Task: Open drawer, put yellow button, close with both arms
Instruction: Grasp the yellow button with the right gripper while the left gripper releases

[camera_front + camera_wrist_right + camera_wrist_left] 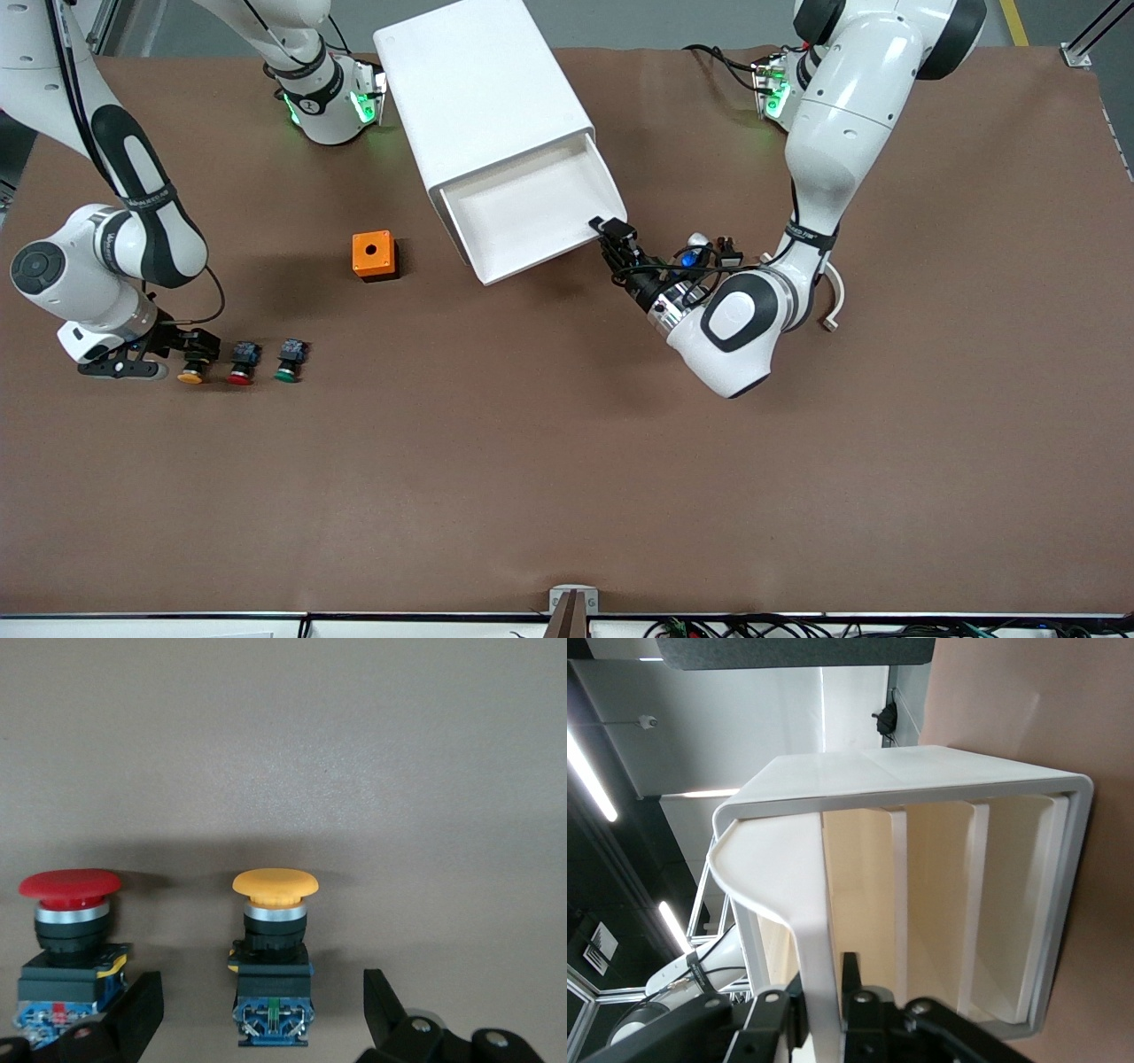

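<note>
The white cabinet (478,89) lies on the table with its top drawer (532,257) pulled out and nothing in it. My left gripper (609,232) is shut on the drawer's front wall at the corner toward the left arm's end. In the left wrist view the white wall (788,877) runs between the fingers of the left gripper (824,979). The yellow button (190,377) lies on the table toward the right arm's end. My right gripper (197,347) is low over it. In the right wrist view the right gripper (263,992) is open, one finger on each side of the yellow button (275,886), not touching it.
A red button (240,377) and a green button (285,374) lie in a row beside the yellow one; the red button (69,890) is close to one right finger. An orange box (374,255) with a round hole stands between the buttons and the cabinet.
</note>
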Motion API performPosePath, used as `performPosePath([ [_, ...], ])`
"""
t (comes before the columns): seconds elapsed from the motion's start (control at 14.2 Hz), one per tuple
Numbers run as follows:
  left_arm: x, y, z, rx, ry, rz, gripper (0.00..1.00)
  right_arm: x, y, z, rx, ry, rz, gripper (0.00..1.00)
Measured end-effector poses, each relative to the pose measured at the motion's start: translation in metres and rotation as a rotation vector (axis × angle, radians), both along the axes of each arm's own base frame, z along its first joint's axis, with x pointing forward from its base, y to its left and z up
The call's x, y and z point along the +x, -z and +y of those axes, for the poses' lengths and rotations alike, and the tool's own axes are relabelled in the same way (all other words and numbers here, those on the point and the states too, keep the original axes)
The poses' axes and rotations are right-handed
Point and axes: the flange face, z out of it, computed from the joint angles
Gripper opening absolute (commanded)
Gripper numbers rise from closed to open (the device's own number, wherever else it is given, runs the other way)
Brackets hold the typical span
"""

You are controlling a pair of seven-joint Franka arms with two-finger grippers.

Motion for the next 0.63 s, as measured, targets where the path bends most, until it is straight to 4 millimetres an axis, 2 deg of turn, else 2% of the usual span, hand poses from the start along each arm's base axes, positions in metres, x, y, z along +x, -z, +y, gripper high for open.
performPosePath([
  [0.35, 0.008, 0.002, 0.011, -0.01, 0.033, -0.091, 1.0, -0.001, 0.011, -0.004, 0.003, 0.005, 0.01, 1.0],
  [0.42, 0.011, -0.002, 0.01, -0.036, 0.039, -0.121, 1.0, -0.002, 0.011, -0.005, 0.003, 0.003, 0.01, 0.94],
  [0.56, 0.018, -0.014, 0.007, -0.1, 0.049, -0.191, 1.0, -0.003, 0.011, -0.007, 0.002, -0.006, 0.011, 0.75],
  [0.63, 0.024, -0.022, 0.007, -0.14, 0.054, -0.235, 1.0, -0.003, 0.011, -0.008, 0.002, -0.007, 0.011, 0.73],
])
